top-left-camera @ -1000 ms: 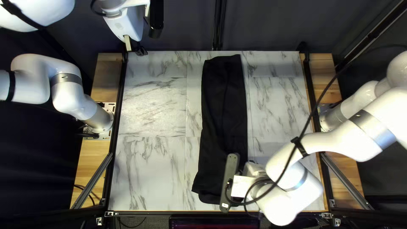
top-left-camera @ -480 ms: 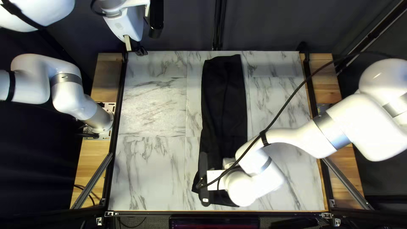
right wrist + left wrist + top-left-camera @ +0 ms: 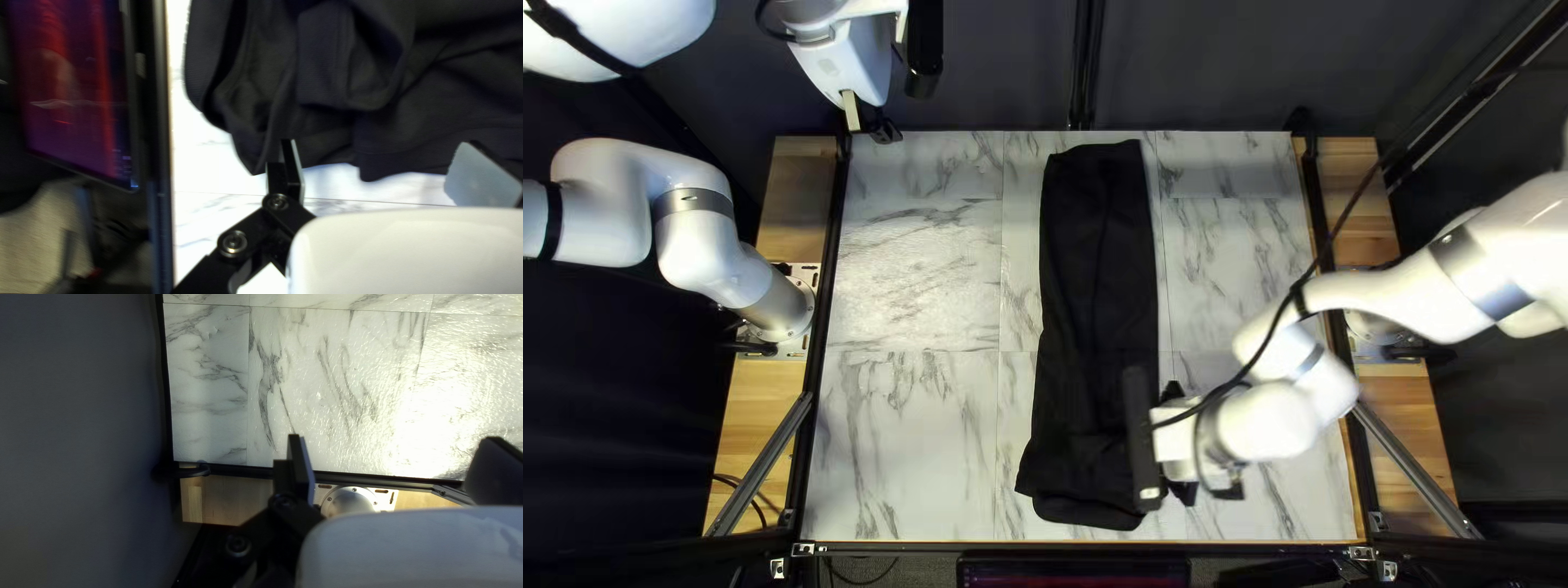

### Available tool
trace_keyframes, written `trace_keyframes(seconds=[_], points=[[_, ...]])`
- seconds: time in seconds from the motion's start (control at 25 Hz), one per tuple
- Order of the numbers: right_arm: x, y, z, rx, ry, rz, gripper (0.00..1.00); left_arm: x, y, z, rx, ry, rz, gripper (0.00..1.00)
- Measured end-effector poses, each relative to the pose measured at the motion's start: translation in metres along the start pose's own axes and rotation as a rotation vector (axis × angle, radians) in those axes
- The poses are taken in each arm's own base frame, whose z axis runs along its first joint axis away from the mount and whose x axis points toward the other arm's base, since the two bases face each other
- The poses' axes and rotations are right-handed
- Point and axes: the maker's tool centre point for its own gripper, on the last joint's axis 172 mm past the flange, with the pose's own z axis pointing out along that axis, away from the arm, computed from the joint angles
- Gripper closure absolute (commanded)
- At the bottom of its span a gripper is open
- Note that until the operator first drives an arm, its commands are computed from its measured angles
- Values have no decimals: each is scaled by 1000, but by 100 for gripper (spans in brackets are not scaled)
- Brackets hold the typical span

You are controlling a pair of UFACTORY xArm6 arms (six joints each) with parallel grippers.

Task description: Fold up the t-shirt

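from where i stand, the soft black cloth t-shirt (image 3: 1095, 305) lies as a long, narrow strip down the middle of the pale marble-patterned table (image 3: 915, 272), reaching from near the far edge to close by the near one. the sides look to be folded in, so i'd judge the lengthwise part mostly done, with the crosswise folds to come.

the right arm's black two-fingered gripper (image 3: 378, 144) is by the shirt's near end, on the side toward its own base. its fingers are spread wide and nothing is pinched between them. the left arm's matching black gripper (image 3: 393, 438) is also wide apart and holds nothing; it's off by the table's left edge, well apart from the cloth.

that near end is the untidy bit: a dark ribbed band (image 3: 199, 60) curves round it, and a loose flap of cloth (image 3: 327, 65) sits on top beside it. i'd smooth those flat first, then slide one finger under the edge and close on every layer together; catching only the top one would peel the stack apart. lift low, carry the end toward the far edge, keep the sides in line, and lay it down rather than dropping it. with one gripper, the free corner may sag and twist, so grip near the middle.
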Motion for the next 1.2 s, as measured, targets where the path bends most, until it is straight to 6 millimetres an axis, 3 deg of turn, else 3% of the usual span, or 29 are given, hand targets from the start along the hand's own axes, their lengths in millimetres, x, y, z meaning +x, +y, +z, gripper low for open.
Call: trace_keyframes(seconds=[0.2,0.48,1.2], points=[[3,1,16,-7,46,120,0,0,0,0,0,0,0,0],[26,3,32,-76,94,200,0,0,0,0,0,0,0,0],[11,18,44,-155,-14,282,0,0,0,0,0,0,0,0]])
